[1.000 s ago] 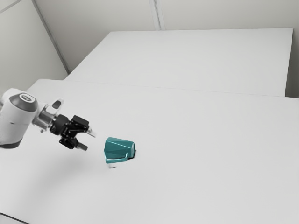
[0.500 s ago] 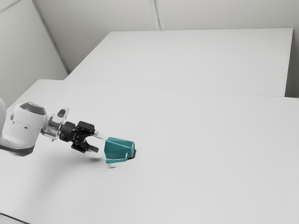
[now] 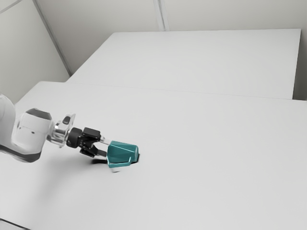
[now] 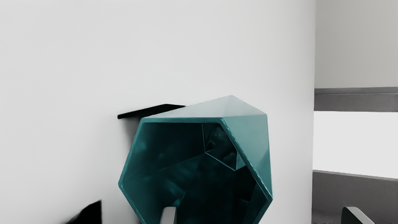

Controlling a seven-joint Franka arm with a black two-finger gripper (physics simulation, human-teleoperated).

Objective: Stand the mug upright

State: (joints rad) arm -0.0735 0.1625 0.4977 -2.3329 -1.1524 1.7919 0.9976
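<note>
The faceted teal mug (image 3: 123,152) lay on its side on the smooth white tabletop (image 3: 201,163), its mouth facing the black two-finger gripper (image 3: 104,146). The pincer stood wide open (one fingertip overlapped the mug's opening in the wrist view). Beyond, a second white surface (image 3: 201,60) stretched toward a pale grey wall (image 3: 96,17) with a narrow vertical strip (image 3: 161,15), and soft shadow spread below the arm.

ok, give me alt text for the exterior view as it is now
A teal mug lies on its side on a white table, its mouth facing the open black gripper right beside it. The white robot arm reaches in from the exterior view's left.
</note>
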